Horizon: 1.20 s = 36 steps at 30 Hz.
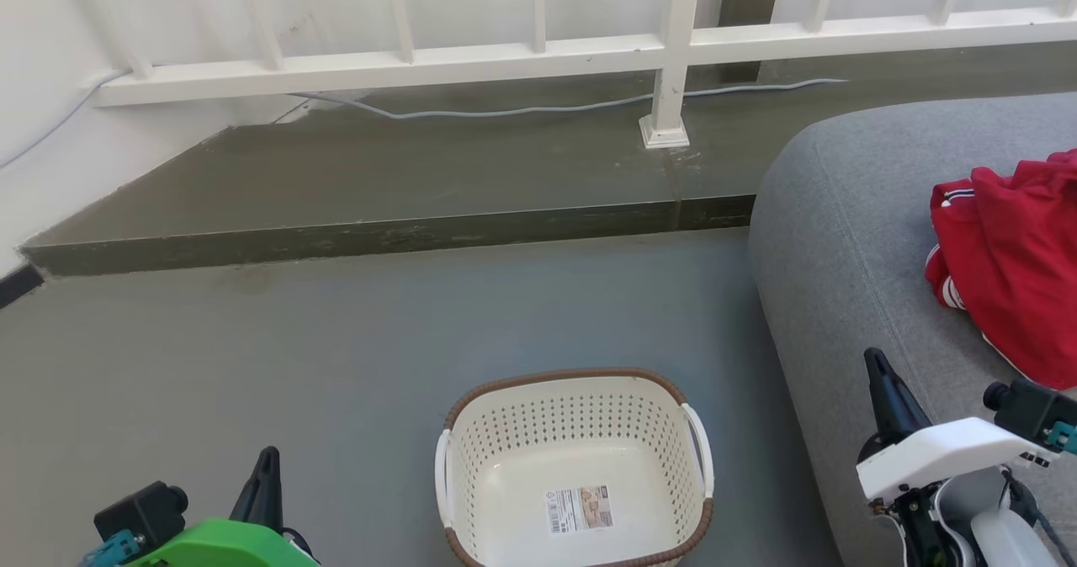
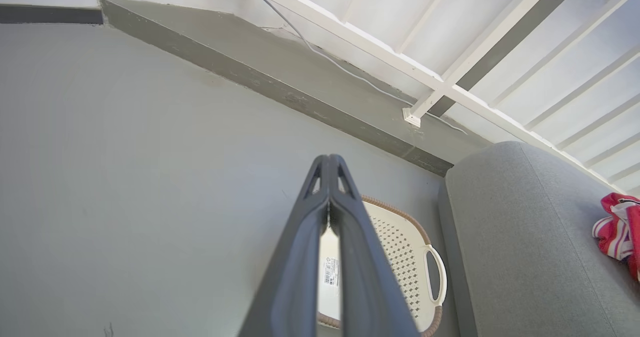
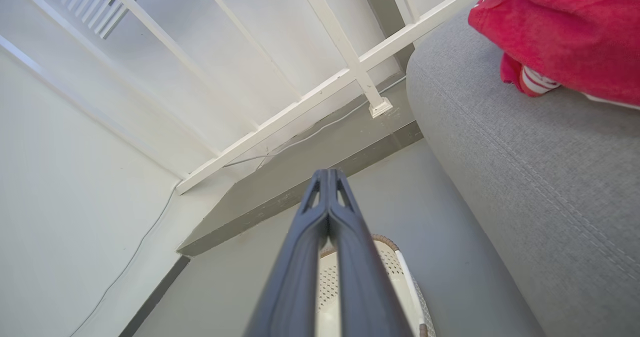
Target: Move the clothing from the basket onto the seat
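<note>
The crumpled red striped garment (image 1: 1010, 272) is lying on the grey fabric seat (image 1: 841, 239), back from its rounded edge. The cream perforated basket (image 1: 572, 420) is sitting mouth-up on open floor (image 1: 336, 365) alongside. The left tool (image 1: 267, 487) and right tool (image 1: 883, 399) are pressing fully closed, empty.

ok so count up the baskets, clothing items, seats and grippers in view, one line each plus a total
baskets: 1, the basket
clothing items: 1, the red garment, lying on the seat
seats: 1, the seat
grippers: 2, left gripper and right gripper, both shut
total: 5
</note>
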Motion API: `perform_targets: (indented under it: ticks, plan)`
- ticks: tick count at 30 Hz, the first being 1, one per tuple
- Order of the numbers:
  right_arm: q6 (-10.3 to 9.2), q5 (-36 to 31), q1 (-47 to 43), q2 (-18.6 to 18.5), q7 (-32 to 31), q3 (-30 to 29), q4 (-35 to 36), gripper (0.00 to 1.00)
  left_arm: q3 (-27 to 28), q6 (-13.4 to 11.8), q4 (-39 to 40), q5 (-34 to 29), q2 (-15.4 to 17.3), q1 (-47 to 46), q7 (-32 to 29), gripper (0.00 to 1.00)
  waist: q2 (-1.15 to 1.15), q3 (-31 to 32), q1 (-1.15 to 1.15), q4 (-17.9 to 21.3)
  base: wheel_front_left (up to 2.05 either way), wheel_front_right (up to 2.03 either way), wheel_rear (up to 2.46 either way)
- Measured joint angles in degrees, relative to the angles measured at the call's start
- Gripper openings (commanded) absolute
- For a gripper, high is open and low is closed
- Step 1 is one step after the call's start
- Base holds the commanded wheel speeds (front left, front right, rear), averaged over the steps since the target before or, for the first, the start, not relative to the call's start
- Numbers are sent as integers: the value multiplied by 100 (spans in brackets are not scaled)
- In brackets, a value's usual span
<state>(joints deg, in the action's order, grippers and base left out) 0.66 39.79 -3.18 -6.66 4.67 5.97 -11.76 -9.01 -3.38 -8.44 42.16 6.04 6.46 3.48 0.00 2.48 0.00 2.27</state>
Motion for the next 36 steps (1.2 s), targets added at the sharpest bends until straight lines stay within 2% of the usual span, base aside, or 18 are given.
perform_targets:
  ticks: [36]
  plan:
    - [298,2601,297,237,-581,-706,-215,0,622,493,-356,2531,-152,-433,-454,0,0,-134,0,-114,0,0,0]
